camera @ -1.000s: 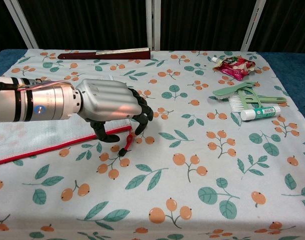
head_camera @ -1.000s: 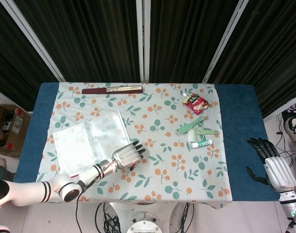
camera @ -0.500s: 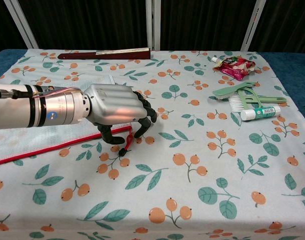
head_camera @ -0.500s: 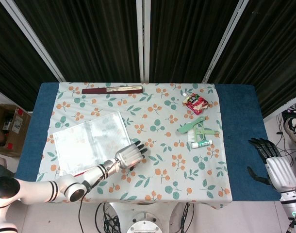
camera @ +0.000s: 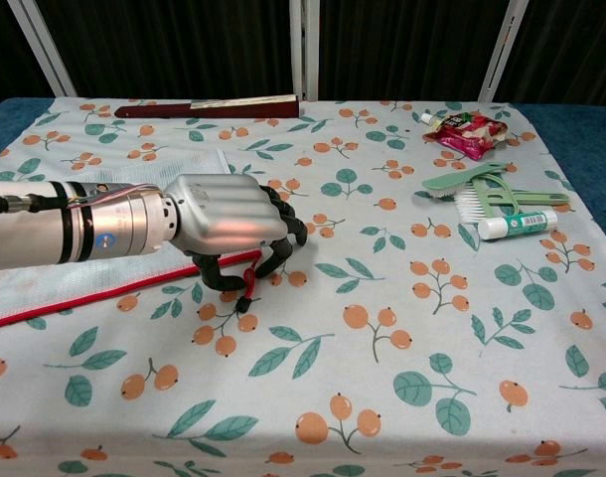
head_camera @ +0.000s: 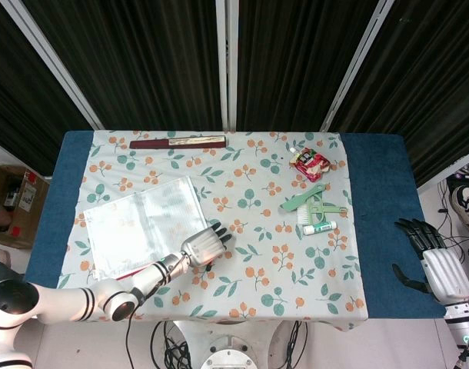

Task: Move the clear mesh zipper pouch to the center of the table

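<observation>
The clear mesh zipper pouch (head_camera: 142,223) lies flat on the left half of the floral tablecloth, its red zipper edge (camera: 104,295) toward the table's front. My left hand (head_camera: 206,246) sits at the pouch's front right corner. In the chest view the left hand (camera: 228,214) has its fingers curled down around that corner, with the red zipper end and pull between thumb and fingers. The forearm hides part of the pouch (camera: 45,288). My right hand (head_camera: 433,257) hangs off the table's right edge, fingers apart, holding nothing.
A long dark red box (head_camera: 177,142) lies along the back edge. At the right are a red snack packet (head_camera: 309,164), a green brush and comb (head_camera: 311,204) and a white tube (head_camera: 317,227). Bare floral cloth (head_camera: 257,254) spans the middle.
The left hand's fingers have curled in tighter around the pouch's red zipper corner. The pouch has barely shifted. The right hand has stayed put.
</observation>
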You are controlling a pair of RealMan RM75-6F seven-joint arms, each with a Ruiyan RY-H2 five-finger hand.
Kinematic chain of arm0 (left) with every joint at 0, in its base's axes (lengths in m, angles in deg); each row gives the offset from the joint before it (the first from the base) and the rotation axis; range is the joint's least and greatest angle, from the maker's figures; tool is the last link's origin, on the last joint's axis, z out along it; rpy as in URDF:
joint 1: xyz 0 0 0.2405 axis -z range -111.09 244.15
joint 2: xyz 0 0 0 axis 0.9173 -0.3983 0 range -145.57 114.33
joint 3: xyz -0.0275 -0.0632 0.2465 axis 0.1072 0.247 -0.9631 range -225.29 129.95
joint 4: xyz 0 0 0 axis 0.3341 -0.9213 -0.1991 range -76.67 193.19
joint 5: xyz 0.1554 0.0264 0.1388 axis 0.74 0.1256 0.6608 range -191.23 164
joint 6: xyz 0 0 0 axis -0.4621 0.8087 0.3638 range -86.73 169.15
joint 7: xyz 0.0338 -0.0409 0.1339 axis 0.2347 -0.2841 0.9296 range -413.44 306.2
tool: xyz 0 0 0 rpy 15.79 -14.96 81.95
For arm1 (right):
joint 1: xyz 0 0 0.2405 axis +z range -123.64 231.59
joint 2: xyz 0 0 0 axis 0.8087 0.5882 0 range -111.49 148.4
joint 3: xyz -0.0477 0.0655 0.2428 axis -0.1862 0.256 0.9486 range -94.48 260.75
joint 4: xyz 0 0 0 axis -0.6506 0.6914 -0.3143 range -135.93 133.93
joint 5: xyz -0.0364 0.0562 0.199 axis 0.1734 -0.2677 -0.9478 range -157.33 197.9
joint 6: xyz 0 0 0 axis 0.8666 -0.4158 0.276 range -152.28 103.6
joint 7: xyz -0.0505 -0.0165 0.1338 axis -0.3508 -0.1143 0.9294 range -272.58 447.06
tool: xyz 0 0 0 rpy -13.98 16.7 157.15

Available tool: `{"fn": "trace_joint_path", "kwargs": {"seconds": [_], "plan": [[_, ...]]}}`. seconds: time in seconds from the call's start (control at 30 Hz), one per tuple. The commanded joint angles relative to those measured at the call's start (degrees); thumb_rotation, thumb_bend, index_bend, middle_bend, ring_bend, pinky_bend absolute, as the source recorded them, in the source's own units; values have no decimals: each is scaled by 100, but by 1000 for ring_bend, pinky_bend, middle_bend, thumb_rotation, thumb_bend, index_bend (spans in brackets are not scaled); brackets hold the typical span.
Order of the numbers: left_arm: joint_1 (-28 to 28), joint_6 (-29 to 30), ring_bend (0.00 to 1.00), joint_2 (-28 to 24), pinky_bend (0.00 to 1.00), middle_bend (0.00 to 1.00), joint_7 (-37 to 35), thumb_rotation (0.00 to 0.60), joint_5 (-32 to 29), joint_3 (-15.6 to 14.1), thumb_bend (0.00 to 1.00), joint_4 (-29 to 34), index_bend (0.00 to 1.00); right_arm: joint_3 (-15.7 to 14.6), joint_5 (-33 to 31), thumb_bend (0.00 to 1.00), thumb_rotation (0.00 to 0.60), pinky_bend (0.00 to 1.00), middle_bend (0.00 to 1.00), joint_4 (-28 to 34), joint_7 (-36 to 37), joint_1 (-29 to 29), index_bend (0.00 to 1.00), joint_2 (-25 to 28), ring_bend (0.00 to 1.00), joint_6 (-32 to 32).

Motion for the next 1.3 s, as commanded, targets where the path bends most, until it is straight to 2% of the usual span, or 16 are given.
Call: {"fn": "trace_joint_path", "kwargs": {"seconds": [0.03, 0.3, 0.6, 0.97, 1.17, 1.3], "plan": [[-6, 32, 118, 1, 150, 143, -18, 600, -2, -22, 328, -14, 513, 1, -6, 266, 600, 0, 75, 7, -10, -1, 99, 3, 0, -6], [-30, 110, 118, 44, 150, 147, -127, 600, -6, -98, 341, -81, 540, 2, -7, 268, 600, 0, 75, 55, -61, -21, 99, 23, 0, 11], [-210, 511, 118, 42, 152, 164, -320, 600, 178, -146, 447, -76, 575, 8, 38, 267, 600, 0, 75, 170, -189, -15, 99, 56, 0, 22], [-1151, 2392, 125, 102, 154, 202, -221, 600, 334, -8, 460, 494, 593, 113, 319, 269, 600, 0, 75, 436, -429, 241, 99, 189, 0, -69], [-1668, 3386, 194, 169, 166, 268, -76, 600, 469, 97, 449, 1015, 613, 304, 587, 270, 600, 0, 75, 722, -484, 711, 99, 380, 0, -385], [-1930, 3904, 257, 238, 215, 334, 224, 600, 621, 119, 444, 1297, 635, 485, 687, 267, 600, 0, 75, 1034, -708, 1166, 99, 504, 0, -835]]}}
